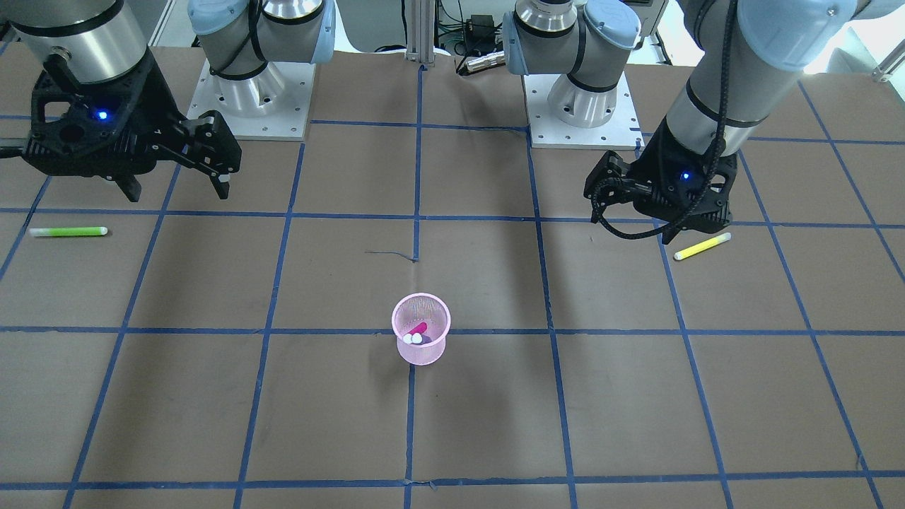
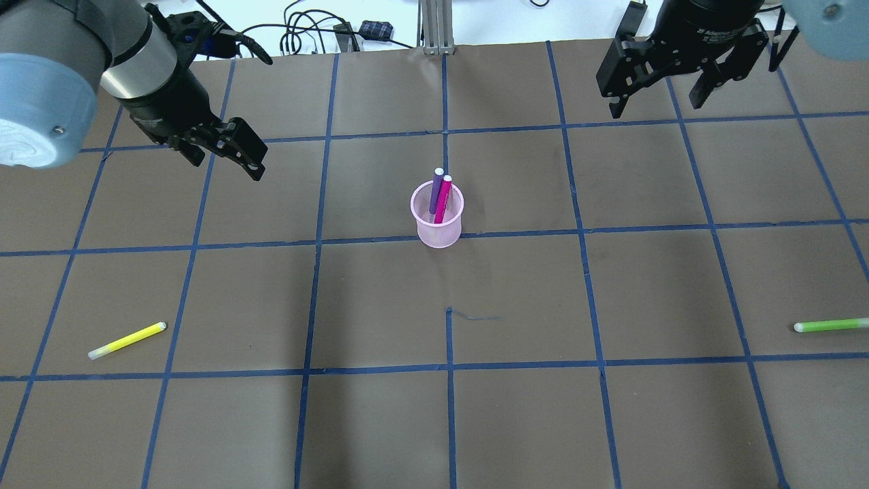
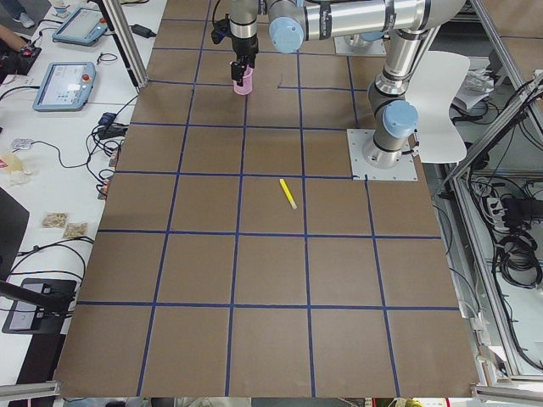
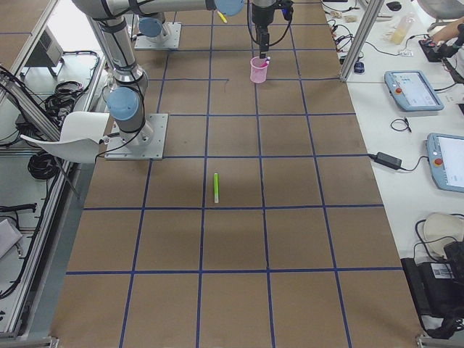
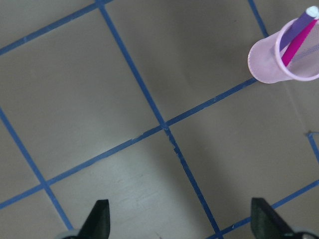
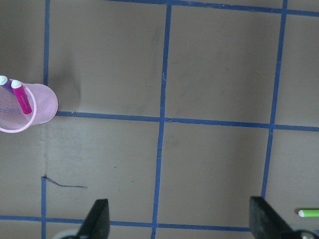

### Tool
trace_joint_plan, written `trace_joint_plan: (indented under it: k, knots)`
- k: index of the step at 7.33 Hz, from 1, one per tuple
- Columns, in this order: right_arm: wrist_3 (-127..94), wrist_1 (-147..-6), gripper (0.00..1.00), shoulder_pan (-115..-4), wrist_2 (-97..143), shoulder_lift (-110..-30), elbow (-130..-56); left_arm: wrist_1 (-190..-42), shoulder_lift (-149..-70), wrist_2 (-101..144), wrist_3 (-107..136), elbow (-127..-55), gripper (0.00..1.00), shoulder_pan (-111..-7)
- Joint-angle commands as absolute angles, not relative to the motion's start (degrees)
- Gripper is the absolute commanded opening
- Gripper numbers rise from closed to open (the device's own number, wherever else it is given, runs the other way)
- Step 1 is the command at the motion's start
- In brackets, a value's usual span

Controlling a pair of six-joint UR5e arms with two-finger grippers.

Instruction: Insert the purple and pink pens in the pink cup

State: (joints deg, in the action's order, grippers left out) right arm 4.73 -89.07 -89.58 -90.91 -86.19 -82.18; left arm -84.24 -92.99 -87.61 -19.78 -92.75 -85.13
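Note:
The pink mesh cup (image 2: 439,227) stands upright mid-table on a blue tape line. The purple pen (image 2: 436,190) and the pink pen (image 2: 443,199) stand inside it, white caps up, leaning together. The cup also shows in the front view (image 1: 421,351), the left wrist view (image 5: 271,64) and the right wrist view (image 6: 42,107). My left gripper (image 2: 227,166) is open and empty, hovering well left of the cup. My right gripper (image 2: 657,107) is open and empty, far to the back right of the cup.
A yellow pen (image 2: 127,340) lies on the table at the front left. A green pen (image 2: 831,325) lies at the right edge, and its tip shows in the right wrist view (image 6: 309,213). The brown table carries a blue tape grid (image 2: 448,370).

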Motion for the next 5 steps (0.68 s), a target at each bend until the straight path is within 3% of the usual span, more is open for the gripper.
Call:
trace_joint_plan:
  k: [1,3,5]
  knots:
    - [4.6,-89.1,1.0,-89.7,-90.9,-86.3,-82.2,-86.3,-92.6,-93.0,-11.1,-92.7,1.0,-86.9]
    - [4.6,-89.1,1.0,-89.7,-90.8,-86.3,-82.2,-86.0,-92.5,-95.4,-3.1,-91.9,1.0,-94.9]
    - [4.6,-89.3,1.0,-89.7,-90.7,-86.2,-82.1,-85.3,-91.9,-92.9,-3.6,-91.1,1.0,-93.6]
